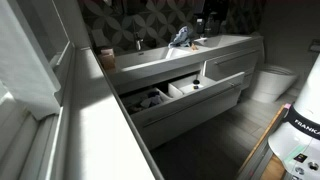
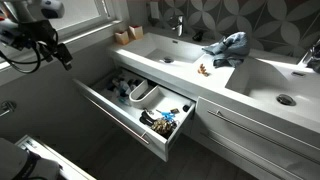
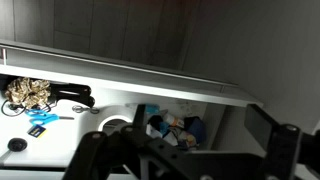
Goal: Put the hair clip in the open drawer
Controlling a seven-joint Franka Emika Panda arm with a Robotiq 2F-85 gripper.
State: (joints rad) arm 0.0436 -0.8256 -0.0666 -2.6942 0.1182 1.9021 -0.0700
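In an exterior view the fingers (image 2: 52,50), spread wide and holding nothing, hang by the open drawer (image 2: 120,118), its contents filling the wrist view, while the hair clip (image 2: 201,69) rests on the desk (image 2: 185,78), well apart at their 3 o'clock.

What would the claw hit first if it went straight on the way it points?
Probably the blue and dark clutter in the open drawer, seen between the claw's fingers in the wrist view; depth is unclear.
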